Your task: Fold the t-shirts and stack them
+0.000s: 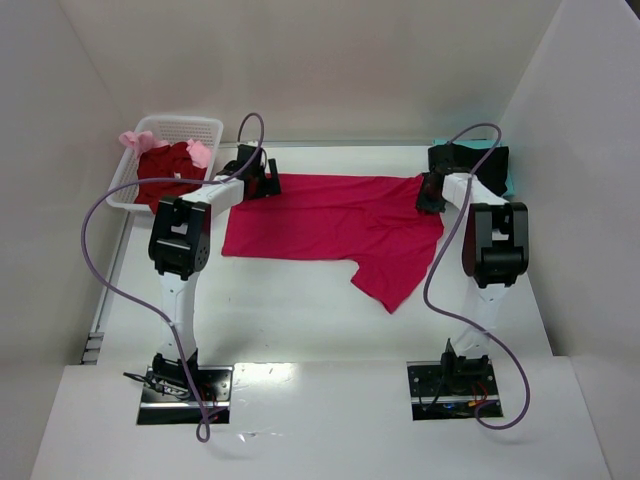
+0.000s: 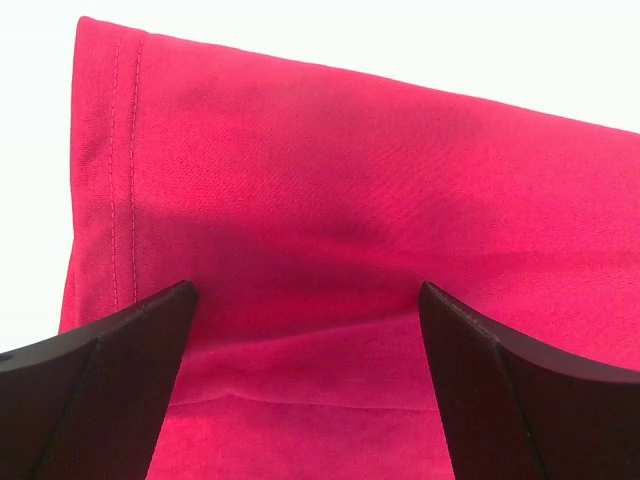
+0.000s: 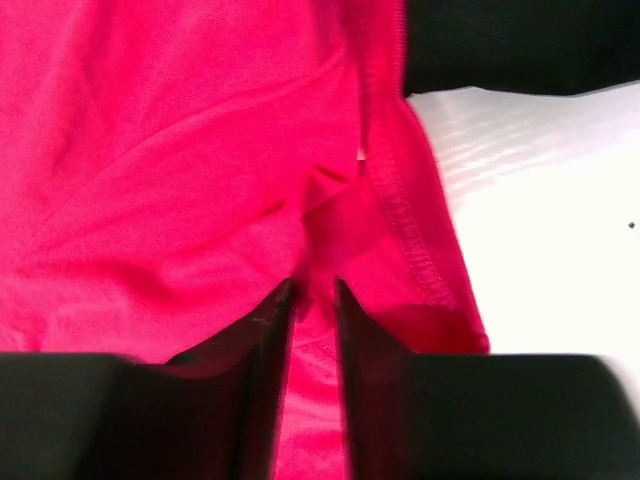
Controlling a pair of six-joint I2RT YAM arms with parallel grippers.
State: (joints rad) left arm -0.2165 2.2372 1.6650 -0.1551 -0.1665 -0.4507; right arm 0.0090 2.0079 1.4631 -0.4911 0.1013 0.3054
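A bright crimson-pink t-shirt (image 1: 330,215) lies spread across the far half of the table, one sleeve pointing toward the near side. My left gripper (image 1: 268,182) hovers open over its left hem; in the left wrist view its fingers (image 2: 305,300) straddle the stitched cloth (image 2: 350,170) without gripping it. My right gripper (image 1: 428,195) is at the shirt's right edge. In the right wrist view its fingers (image 3: 315,290) stand close together over the crimson cloth (image 3: 170,150), with a small gap between them. A black t-shirt (image 1: 470,160) on a teal one (image 1: 508,185) lies behind it.
A white lattice basket (image 1: 190,125) at the far left holds a dark red t-shirt (image 1: 165,165) and a pale pink one (image 1: 135,138). The black cloth (image 3: 520,45) borders the crimson shirt in the right wrist view. White walls enclose the table on three sides.
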